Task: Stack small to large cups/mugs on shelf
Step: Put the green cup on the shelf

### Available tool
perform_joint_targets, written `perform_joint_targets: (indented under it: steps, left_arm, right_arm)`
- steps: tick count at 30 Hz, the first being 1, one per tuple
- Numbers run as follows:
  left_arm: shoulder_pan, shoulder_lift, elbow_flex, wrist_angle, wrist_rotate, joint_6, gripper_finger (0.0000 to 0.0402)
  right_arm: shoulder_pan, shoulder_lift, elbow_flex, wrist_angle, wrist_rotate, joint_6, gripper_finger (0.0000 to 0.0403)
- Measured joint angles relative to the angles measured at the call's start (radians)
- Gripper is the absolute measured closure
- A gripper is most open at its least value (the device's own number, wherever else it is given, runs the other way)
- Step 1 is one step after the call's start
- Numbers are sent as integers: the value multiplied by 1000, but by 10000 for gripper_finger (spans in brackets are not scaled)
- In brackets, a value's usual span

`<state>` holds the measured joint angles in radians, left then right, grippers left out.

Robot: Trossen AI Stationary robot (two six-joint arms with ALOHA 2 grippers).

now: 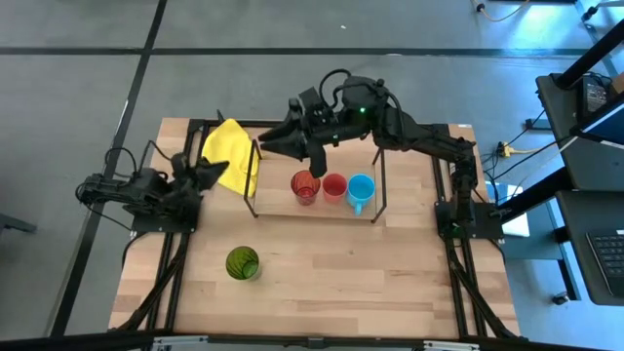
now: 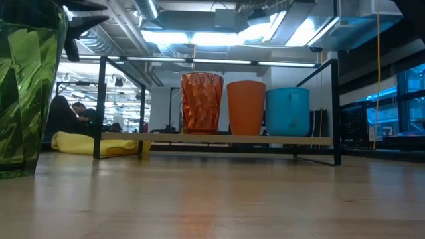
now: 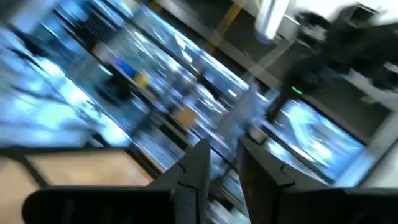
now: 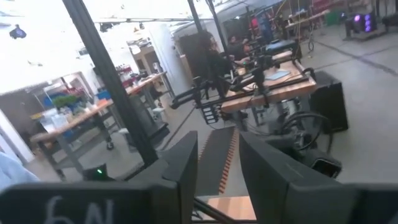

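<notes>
On the shelf (image 1: 317, 207) (image 2: 166, 139) three cups stand upright in a row: the orange-red tumbler (image 1: 305, 187) (image 2: 202, 103), the short red cup (image 1: 334, 185) (image 2: 246, 107) and the light blue mug (image 1: 361, 190) (image 2: 287, 111). The green tumbler (image 1: 242, 263) (image 2: 26, 86) stands alone on the table, nearer its front edge. My right gripper (image 1: 268, 143) (image 4: 217, 155) hovers over the shelf's far left end, holding nothing, with a narrow gap between its fingers. My left gripper (image 1: 213, 174) (image 3: 224, 165) is moving at the table's left beside the yellow cloth, also narrowly open.
A yellow cloth (image 1: 232, 156) (image 2: 86, 143) lies at the far left of the table, against the shelf's left wire frame (image 1: 255, 180). Black wire frames stand at both shelf ends. Bare tabletop (image 1: 370, 273) spreads in front of the shelf, right of the green tumbler.
</notes>
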<state>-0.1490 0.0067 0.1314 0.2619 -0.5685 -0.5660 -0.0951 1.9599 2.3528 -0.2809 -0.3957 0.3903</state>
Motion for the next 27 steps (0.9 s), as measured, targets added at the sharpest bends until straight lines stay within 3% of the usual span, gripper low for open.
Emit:
perform_joint_targets:
  steps: [2,7,14,17,19,22,27]
  left_arm:
    - [0,0,0,8,-48,43,327]
    - [0,3,-1,97,2,50,327]
    - [0,4,-1,217,-21,23,327]
    - [1,4,13,419,-45,130,327]
    - [1,3,79,466,-1,254,327]
    - [0,12,249,307,43,368,327]
    - [0,152,634,-383,150,344,327]
  right_arm:
    - [-10,0,0,-2,-2,-34,283]
    - [-55,0,0,-13,-1,-85,283]
    - [-142,0,0,-70,3,-197,283]
    - [-173,0,-1,-76,21,-214,283]
    - [-189,0,-1,-83,35,-216,283]
    - [-208,0,-1,-77,38,-208,283]
    - [-228,0,-1,-88,72,-240,283]
